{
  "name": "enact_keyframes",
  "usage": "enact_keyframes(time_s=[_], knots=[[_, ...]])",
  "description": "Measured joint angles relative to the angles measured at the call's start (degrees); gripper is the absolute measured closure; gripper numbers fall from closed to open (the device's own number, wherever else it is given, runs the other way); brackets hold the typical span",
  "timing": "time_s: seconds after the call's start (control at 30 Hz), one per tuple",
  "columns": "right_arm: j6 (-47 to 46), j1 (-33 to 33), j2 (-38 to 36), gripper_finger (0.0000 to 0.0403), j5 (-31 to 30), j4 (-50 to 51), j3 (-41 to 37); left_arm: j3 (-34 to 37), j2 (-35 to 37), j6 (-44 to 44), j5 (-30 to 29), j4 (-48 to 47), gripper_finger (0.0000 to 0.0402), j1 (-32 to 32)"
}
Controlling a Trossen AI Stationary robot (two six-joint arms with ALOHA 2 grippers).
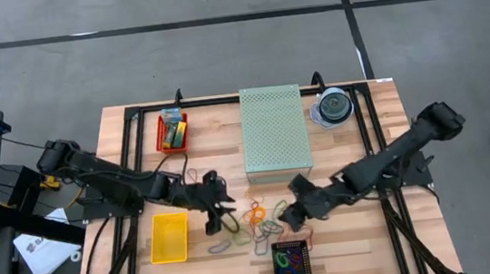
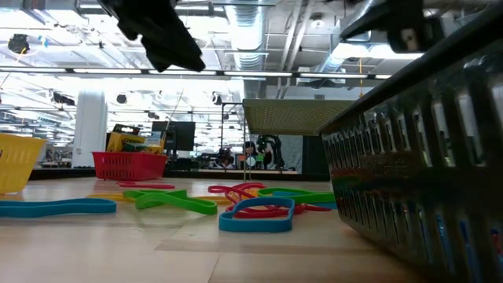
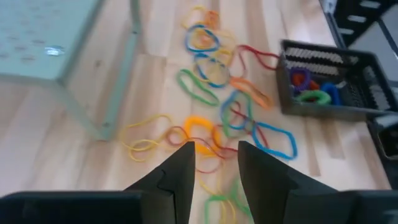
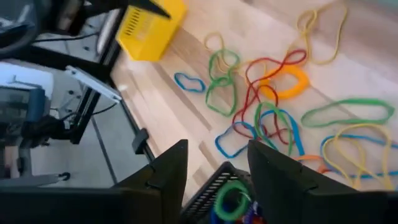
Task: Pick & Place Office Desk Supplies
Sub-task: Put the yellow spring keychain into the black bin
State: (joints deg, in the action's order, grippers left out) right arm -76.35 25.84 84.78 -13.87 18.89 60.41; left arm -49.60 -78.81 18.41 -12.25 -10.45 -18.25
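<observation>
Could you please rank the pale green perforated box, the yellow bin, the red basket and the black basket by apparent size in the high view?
1. Pale green perforated box.
2. Yellow bin and black basket: look alike.
3. Red basket.

Lab hall (exposed ceiling ducts (image 2: 251, 39))

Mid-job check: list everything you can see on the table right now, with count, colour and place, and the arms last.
rubber bands: many, blue, green, orange, red, yellow; loose at front centre.
black basket: one, at front edge, some bands inside.
yellow bin: one, front left.
red basket: one, back left, holding crayon boxes, yellow and green.
perforated box: one, pale green, back centre.
disc case: one, clear round, back right.
table: one, pale wood.
left gripper: jaws apart, above the loose bands, holding nothing.
right gripper: jaws apart, over the black basket's edge, empty.
</observation>
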Motion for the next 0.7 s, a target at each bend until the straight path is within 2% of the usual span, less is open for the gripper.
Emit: enact_keyframes(time_s=[0.13,0.33,0.53,0.6,0.7], knots=[[0.3,-3.9,5.9,0.0243,4.5,4.6,5.9,0.0,1.8,-0.1,0.0,-0.7,0.0283,1.8],[5.0,-8.5,17.8,0.023,8.6,18.7,19.3,-0.1,5.1,-0.4,-0.5,-1.2,0.0275,2.8],[8.6,-9.7,29.0,0.0174,9.7,29.4,30.0,0.0,8.6,-0.4,-2.6,-3.5,0.0274,2.9],[8.9,-9.7,31.6,0.0152,10.8,33.3,31.4,0.0,9.5,-0.3,-2.9,-4.0,0.0274,2.9],[8.6,-9.7,34.2,0.013,11.1,33.5,31.8,0.0,10.7,-0.2,-3.1,-4.1,0.0274,2.9]])
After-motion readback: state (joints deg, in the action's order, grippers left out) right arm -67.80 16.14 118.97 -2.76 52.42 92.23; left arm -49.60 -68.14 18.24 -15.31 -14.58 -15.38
